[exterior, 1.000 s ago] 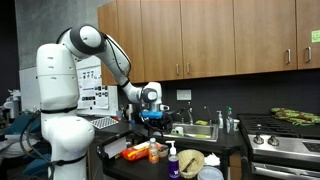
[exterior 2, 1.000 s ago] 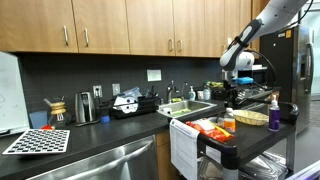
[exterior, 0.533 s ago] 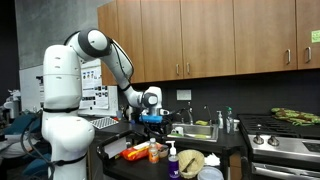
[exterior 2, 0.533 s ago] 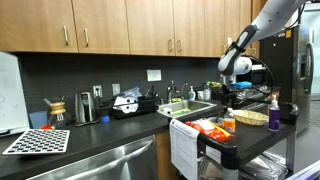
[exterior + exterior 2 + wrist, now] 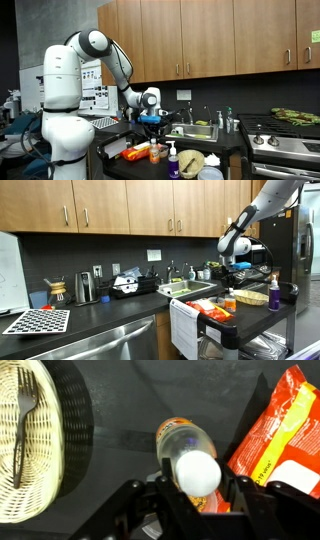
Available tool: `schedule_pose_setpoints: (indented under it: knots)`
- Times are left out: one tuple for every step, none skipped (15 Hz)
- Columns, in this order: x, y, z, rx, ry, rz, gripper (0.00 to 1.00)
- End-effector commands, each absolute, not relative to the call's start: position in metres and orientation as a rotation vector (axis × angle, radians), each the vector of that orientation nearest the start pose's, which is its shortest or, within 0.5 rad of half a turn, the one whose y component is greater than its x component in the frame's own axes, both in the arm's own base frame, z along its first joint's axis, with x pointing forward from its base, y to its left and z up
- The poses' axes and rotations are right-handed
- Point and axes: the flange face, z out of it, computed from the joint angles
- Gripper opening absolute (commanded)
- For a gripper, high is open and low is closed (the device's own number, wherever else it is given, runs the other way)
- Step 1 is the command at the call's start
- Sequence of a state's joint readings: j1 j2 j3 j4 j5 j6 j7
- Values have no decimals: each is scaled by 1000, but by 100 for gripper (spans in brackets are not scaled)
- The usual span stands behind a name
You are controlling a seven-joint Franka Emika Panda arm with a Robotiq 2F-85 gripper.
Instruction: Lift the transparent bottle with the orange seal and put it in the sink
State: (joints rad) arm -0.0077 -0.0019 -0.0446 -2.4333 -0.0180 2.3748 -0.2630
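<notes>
The transparent bottle (image 5: pixel 182 440) with a white cap and orange label stands upright on the dark cart top, right below the wrist camera. My gripper (image 5: pixel 192 482) is closing on the bottle's top, and a black finger (image 5: pixel 135 492) is on each side of the cap. In both exterior views the gripper (image 5: pixel 152 120) (image 5: pixel 233 273) hangs straight down over the bottle (image 5: pixel 154 150) (image 5: pixel 229 302) on the cart. The sink (image 5: pixel 196 130) (image 5: pixel 189 288) is set into the dark counter beside the cart.
A wicker basket (image 5: pixel 35 445) holding a fork lies to one side of the bottle, and an orange snack bag (image 5: pixel 282 440) lies close on the other. A purple soap bottle (image 5: pixel 172 160) stands at the cart's edge. A faucet (image 5: pixel 190 113) rises over the sink, and a stove (image 5: pixel 285 142) is beyond.
The arm lowered slightly toward the bottle. The jaws are closing in on the bottle's top.
</notes>
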Motion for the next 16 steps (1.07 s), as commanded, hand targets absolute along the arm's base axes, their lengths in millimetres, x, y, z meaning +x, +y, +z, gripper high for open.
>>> schedule_pose_setpoints:
  knots:
    - [469,-22,309,-3164,-330,106,16]
    - [467,-23,310,-3176,-330,114,15]
    - [466,-23,311,-3188,-328,121,15]
    - [464,-24,313,-3201,-324,137,15]
    - [464,-24,314,-3210,-325,143,15]
    - [463,-24,315,-3219,-322,150,15]
    - [461,-24,319,-3224,-325,157,15]
    - [460,-24,321,-3231,-329,159,15]
    - [457,-24,327,-3229,-337,164,15]
    - [455,-25,331,-3228,-338,170,15]
    - [451,-26,336,-3229,-339,174,15]
    - [445,-28,341,-3226,-341,176,15]
    - [439,-30,346,-3224,-350,173,15]
    - [431,-33,351,-3223,-354,174,15]
    - [422,-36,355,-3216,-360,177,15]
    - [411,-40,360,-3216,-365,172,15]
